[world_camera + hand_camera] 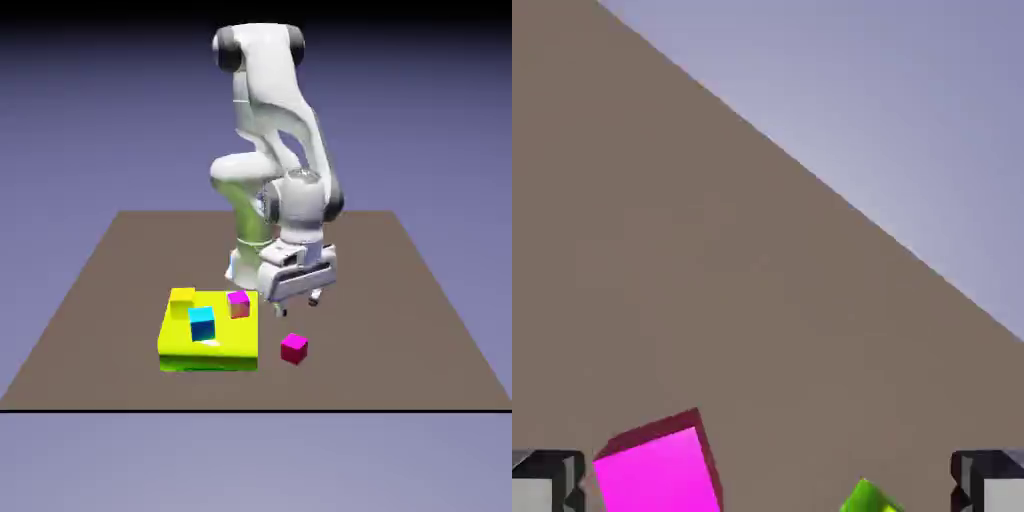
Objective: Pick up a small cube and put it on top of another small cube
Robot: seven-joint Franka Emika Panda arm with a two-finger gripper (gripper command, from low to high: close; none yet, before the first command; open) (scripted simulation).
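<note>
A small magenta cube (294,348) lies on the brown table, just to the exterior view's right of a yellow-green slab (232,341). On that slab rest a cyan cube (202,323), a pink-and-orange cube (238,303) and a yellow cube (182,300). My gripper (298,303) hangs open a little above the table, behind the magenta cube, holding nothing. In the hand view the magenta cube (662,467) shows at the bottom left, near the left fingertip (548,481); the right fingertip (990,481) stands far apart.
A corner of the yellow-green slab (867,497) shows at the hand view's bottom edge. The table's edge (842,205) runs diagonally across that view, with the backdrop beyond it.
</note>
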